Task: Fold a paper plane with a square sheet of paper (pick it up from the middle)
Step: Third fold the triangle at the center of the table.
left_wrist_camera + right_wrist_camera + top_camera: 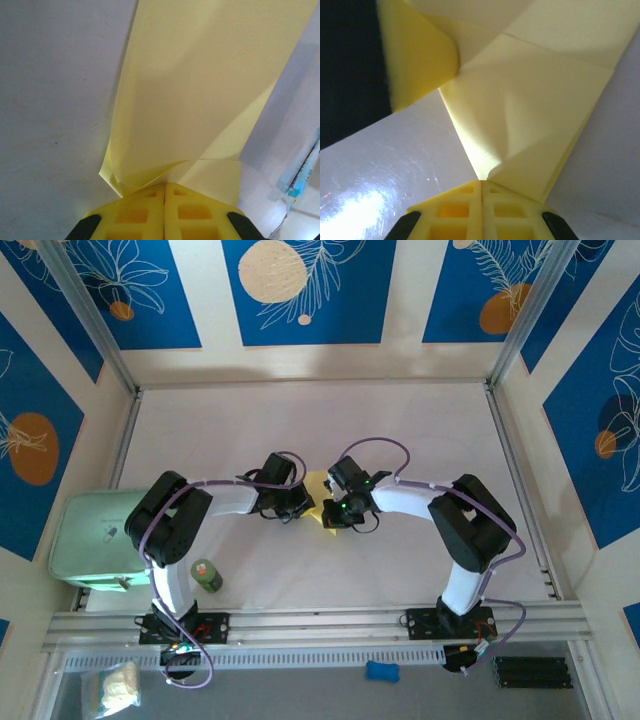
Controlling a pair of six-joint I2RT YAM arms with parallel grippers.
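A: Item: paper sheet (200,100), pale yellow, partly folded; lying on the table, at the middle.
B: Holders?
A: Left gripper (164,186) and right gripper (481,182), each clamped on it. Risk noted: tearing, if pulled apart.

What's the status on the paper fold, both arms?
Left gripper shut on the creased yellow paper. Right gripper shut on it too, mid-table. Green bottle near left base, well clear.
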